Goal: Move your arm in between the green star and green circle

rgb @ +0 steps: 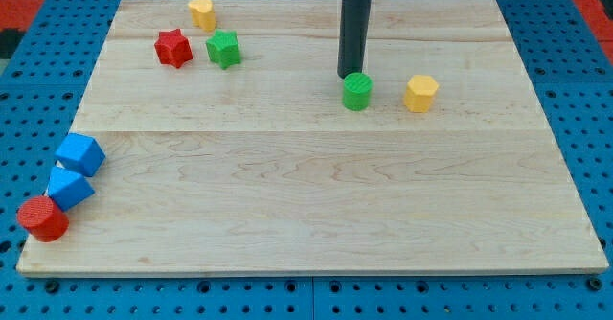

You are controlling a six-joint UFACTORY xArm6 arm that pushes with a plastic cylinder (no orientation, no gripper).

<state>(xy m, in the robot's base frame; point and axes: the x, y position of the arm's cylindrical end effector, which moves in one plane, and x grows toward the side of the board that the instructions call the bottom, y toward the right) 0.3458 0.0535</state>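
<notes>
A pale wooden board (316,195) on blue pegboard (29,80) offers smooth, roomy sliding space. My tip (349,75), a plain rod with no pincer to open or close, stands touching the green circle (357,91) at its top-left edge. The green star (223,49) lies well apart toward the view's left. Both look light, rigid and easily nudged; a yellow hexagon block (420,93) sits nearby.

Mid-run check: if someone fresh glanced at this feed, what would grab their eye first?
The dark rod, dropping from the view's top centre, with my tip just above and touching or nearly touching the green circle; a yellow block sits to its right. Next, the top-left cluster: red star, green star and another yellow block. Last, a blue cube, a blue triangle and a red cylinder lined along the board's bottom-left edge.
</notes>
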